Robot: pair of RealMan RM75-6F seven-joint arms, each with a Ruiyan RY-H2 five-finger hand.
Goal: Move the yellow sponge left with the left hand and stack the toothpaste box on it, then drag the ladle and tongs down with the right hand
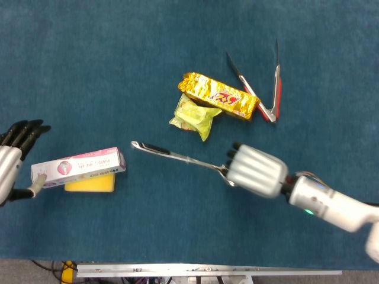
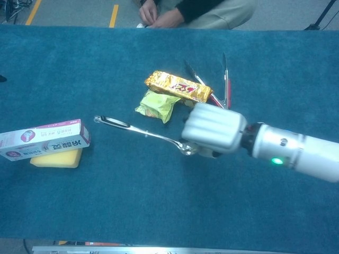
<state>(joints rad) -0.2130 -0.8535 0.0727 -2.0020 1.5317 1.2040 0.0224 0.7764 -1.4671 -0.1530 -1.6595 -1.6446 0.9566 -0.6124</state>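
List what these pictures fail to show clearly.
- Ladle bowel end: partly hidden under the right hand in both views; grip unclear.
- Left hand: cut by the head view's left edge, only a fingertip in chest view.
- Yellow sponge: mostly covered by the toothpaste box.
- Tongs: hinge end hidden by the right hand, chest view.

The right hand is motion-blurred and partly covers the ladle bowl. The toothpaste box hides most of the yellow sponge. The left hand is cut off at the table's left edge.

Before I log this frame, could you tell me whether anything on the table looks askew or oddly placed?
Only the toothpaste box: it sits off-centre on the yellow sponge, overhanging well past its left edge. Nothing looks spilled or damaged.
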